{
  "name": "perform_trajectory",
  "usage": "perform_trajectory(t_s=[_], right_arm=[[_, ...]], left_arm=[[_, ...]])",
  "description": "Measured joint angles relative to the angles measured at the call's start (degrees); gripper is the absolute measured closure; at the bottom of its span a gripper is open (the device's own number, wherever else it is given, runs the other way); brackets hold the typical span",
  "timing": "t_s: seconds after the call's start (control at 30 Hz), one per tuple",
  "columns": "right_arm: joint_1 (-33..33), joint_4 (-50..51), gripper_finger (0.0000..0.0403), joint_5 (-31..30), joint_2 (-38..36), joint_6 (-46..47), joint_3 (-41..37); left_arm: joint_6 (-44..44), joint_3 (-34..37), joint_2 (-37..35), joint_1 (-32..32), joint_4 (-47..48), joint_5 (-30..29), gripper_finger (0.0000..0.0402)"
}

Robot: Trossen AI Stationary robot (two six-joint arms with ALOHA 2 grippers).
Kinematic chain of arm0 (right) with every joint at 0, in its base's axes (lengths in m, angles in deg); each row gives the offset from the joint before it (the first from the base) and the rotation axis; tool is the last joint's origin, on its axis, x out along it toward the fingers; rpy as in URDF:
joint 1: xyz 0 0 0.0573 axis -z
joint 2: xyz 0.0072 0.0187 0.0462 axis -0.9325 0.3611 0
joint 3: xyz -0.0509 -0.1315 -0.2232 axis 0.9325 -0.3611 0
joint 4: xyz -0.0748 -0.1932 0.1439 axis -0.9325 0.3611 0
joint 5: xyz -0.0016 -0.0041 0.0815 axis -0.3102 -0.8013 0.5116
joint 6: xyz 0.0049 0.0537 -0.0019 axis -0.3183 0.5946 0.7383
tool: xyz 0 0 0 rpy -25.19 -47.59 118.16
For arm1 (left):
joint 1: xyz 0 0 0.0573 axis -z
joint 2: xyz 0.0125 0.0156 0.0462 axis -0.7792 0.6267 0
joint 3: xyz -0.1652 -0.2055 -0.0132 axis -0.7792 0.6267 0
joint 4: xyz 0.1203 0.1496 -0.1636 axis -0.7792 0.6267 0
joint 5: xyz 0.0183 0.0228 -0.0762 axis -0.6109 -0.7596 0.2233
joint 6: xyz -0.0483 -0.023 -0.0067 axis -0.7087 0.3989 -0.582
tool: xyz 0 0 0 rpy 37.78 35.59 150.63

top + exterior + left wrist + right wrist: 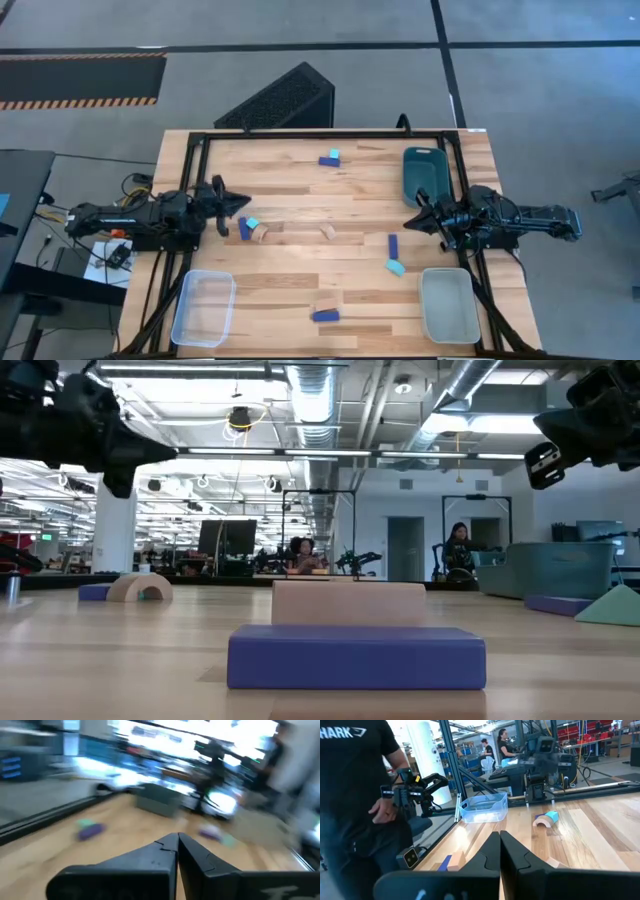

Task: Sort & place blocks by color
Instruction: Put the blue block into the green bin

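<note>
The left tool [240,203] hangs over the counter's [300,290] left edge, clenched with nothing between its fingers; in the left wrist view the 2 dark fingers [160,851] meet at their tips. The right tool [412,222] hangs over the right edge, just below the dark teal tray [424,172], also clenched and holding nothing, its fingers [492,851] pressed together in the right wrist view.

The blocks lie scattered on the wood:
- Just beside the left tool sit a blue bar [244,230], a cyan cube [252,223] and a wooden arch [261,232], all close together.
- A small wooden piece [328,232] lies alone near the middle.
- Toward the far edge, a blue block [327,161] touches a cyan one [335,154].
- Right of centre, an upright-lying blue bar [393,245] sits just above a cyan wedge [396,267].
- Near the front edge, a blue bar [326,315] lies against a wooden block [328,298]; the low view shows this pair close up, the blue bar [356,657] in front of the wooden block [348,603].

A clear tray [204,307] stands at the front left corner and a grey tray [449,305] at the front right. None of the 3 trays holds a block.

In the right wrist view a person in a dark shirt [357,785] stands beside the counter
</note>
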Motion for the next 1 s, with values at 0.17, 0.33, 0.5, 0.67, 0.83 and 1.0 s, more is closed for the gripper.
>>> perform_trajectory(t_s=[0.17,0.33,0.5,0.67,0.83,1.0], right_arm=[[0.00,-0.02,0.0391,0.02,0.01,0.00,-0.01],[0.00,-0.02,0.0391,0.02,-0.01,0.00,0.01],[0.06,-0.02,0.0391,0.02,-0.01,-0.02,0.01],[0.39,-0.02,0.0391,0.00,-0.01,-0.08,0.01],[0.39,-0.26,0.0391,0.00,-0.01,-0.38,-0.01],[0.38,-6.08,0.0391,-1.05,-0.02,1.44,-0.03]], left_arm=[[-1.48,0.00,0.06,0.02,-0.42,-4.88,0.0402],[1.23,0.00,0.06,0.02,-0.42,-4.60,0.0402],[2.88,0.00,0.06,0.02,-0.42,-4.60,0.0401],[2.06,-0.02,0.12,0.07,-1.50,-6.56,0.0402],[-9.38,0.00,0.04,0.07,-4.54,-10.98,0.0401],[-24.34,0.00,0.04,0.05,-6.90,-14.83,0.0401]])
